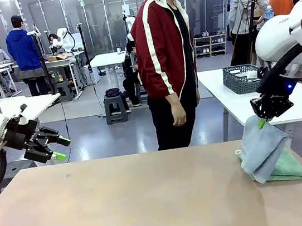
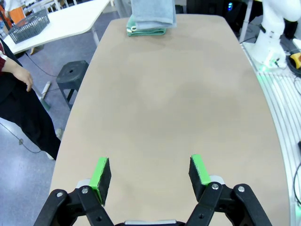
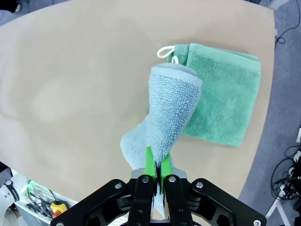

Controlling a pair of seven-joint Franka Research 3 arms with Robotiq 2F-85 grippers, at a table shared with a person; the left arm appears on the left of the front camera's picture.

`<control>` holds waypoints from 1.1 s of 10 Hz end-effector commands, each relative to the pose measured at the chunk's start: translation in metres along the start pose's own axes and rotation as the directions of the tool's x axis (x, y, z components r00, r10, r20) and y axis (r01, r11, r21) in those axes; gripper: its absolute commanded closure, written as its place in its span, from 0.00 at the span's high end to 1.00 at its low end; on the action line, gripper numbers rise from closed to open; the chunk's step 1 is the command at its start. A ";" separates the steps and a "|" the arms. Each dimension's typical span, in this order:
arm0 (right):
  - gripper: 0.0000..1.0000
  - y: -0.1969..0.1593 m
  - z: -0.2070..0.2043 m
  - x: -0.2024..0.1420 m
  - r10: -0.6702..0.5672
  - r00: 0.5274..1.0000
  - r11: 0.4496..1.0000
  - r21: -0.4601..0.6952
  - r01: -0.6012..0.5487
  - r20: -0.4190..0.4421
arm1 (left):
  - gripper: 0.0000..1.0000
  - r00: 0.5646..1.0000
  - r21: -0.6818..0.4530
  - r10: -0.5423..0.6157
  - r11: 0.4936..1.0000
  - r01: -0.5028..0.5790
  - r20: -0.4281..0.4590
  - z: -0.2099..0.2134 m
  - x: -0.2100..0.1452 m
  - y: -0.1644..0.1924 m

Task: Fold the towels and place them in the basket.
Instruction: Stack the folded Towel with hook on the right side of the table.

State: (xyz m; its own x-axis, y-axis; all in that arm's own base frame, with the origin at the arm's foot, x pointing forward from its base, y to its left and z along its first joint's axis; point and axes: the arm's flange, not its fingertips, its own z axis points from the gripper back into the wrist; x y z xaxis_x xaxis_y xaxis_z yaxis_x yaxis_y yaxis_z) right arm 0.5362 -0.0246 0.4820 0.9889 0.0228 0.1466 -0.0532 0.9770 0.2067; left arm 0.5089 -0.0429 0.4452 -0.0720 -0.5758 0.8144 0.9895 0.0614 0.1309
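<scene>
The light blue towel (image 1: 262, 151) hangs folded from my right gripper (image 1: 263, 123), which is shut on its upper edge above the table's right side. In the right wrist view the blue towel (image 3: 164, 132) droops from the pinched fingers (image 3: 149, 165). Under it the mint green towel (image 3: 223, 101) lies folded flat with its white loop toward the table's middle; it also shows as a green towel (image 1: 287, 168) near the right edge. My left gripper (image 1: 59, 148) hovers open off the table's left end, empty (image 2: 150, 175). A dark mesh basket (image 1: 242, 79) stands on the white table behind.
A person (image 1: 167, 60) in a red jacket stands at the far side of the tan table (image 1: 130, 206), hands down. A stool (image 2: 71, 74) stands on the floor by the table's edge. The other arm's white base (image 2: 275, 37) rises at one table end.
</scene>
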 end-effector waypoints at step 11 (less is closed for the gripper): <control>0.13 -0.120 -0.034 0.001 0.069 0.997 0.991 0.113 -0.071 0.022 | 0.85 1.000 0.005 0.001 1.000 -0.001 0.004 0.000 0.000 0.000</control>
State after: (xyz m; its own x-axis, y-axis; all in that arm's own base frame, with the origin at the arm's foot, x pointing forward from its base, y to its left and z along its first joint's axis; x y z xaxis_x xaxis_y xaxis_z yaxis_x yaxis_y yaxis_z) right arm 0.5461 -0.1271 0.4320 0.9845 0.0764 0.1578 -0.1184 0.9535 0.2771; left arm 0.5089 -0.0429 0.4452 -0.0719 -0.5758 0.8144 0.9895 0.0615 0.1309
